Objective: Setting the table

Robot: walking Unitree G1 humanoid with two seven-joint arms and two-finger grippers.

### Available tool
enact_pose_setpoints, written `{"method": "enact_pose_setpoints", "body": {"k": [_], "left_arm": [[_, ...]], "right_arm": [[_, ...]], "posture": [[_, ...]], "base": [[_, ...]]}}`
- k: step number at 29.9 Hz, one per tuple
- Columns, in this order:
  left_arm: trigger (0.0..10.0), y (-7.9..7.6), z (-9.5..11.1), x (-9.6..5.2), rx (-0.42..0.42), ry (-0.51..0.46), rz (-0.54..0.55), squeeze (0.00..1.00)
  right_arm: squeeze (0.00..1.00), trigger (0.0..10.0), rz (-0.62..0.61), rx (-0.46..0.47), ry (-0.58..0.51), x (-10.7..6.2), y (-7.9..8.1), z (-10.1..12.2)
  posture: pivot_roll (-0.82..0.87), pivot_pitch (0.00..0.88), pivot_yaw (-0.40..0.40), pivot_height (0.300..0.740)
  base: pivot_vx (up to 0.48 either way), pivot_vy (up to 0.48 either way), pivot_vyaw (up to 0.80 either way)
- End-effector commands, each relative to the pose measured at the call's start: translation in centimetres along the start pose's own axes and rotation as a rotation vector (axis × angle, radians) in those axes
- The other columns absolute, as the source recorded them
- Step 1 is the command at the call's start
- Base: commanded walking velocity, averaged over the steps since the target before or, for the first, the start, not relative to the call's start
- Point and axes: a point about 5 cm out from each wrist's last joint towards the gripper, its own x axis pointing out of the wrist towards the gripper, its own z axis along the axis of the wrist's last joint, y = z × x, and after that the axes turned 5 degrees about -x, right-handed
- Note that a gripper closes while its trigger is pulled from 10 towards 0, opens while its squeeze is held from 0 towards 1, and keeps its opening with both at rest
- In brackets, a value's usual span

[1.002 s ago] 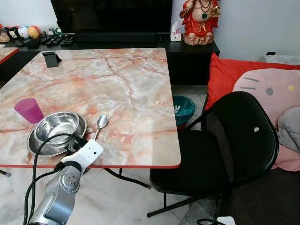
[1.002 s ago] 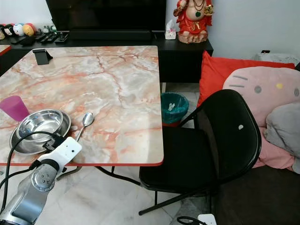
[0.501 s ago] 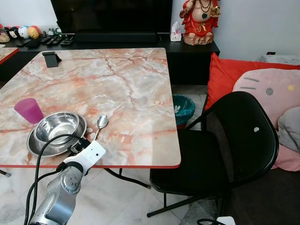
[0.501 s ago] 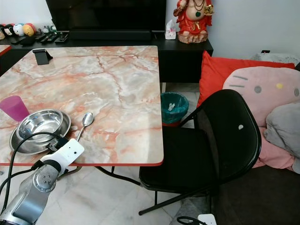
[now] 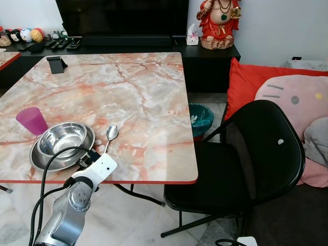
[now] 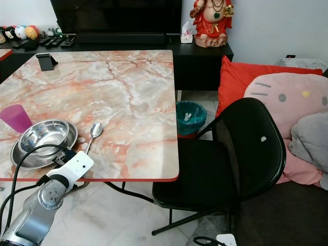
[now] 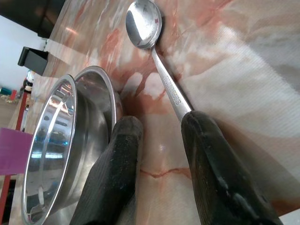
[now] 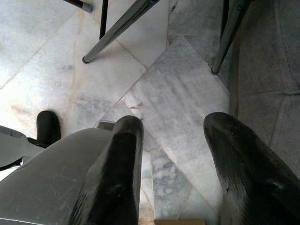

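Over the last second the left arm has eased a little to the right along the near edge of the tabletop (image 5: 154, 92), while bowl, cup and spoon lie where they lay. The left pincer (image 7: 161, 140) now sits low over the marble with its fingers parted, gripping nothing; one fingertip (image 7: 199, 126) touches the end of the spoon's handle, the other (image 7: 126, 131) rests just beside the rim of the steel bowl (image 5: 61, 139). The spoon (image 5: 109, 136) lies just right of the bowl, its long axis running away from the pincer, bowl-end farthest and handle toward the near edge, so the handle stands off to one side of the gap rather than between the fingers. The pink cup (image 5: 32, 120) stands at the bowl's far left. The left arm is much the nearer; the right pincer (image 8: 171, 136) hangs idle over the floor, fingers spread. Room is tight on the bowl side, open toward the bare marble on the right.
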Motion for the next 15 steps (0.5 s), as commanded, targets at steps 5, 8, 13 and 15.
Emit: {"method": "enact_pose_setpoints", "body": {"k": [5,8,13,15], "left_arm": [[10.0,0.9,0.4,-0.3,0.007,-0.024,0.03,0.0],[10.0,1.3,0.8,-0.6,-0.007,-0.051,0.053,0.0],[10.0,2.2,2.0,-0.8,-0.043,-0.13,0.12,0.0],[10.0,2.3,2.3,-0.8,-0.051,-0.146,0.133,0.0]], "right_arm": [[0.0,10.0,0.004,0.011,0.002,0.0,0.2,0.0],[0.0,10.0,0.004,0.011,0.002,0.0,0.2,0.0],[0.0,10.0,0.005,0.007,0.001,0.0,0.2,0.0],[0.0,10.0,0.005,0.007,0.001,0.0,0.2,0.0]], "posture": [[0.01,0.0,0.023,0.732],[0.01,0.0,0.023,0.732],[0.01,0.0,0.021,0.732],[0.01,0.0,0.021,0.732]], "base": [[0.0,0.0,0.0],[0.0,0.0,0.0],[0.0,0.0,0.0],[0.0,0.0,0.0]]}}
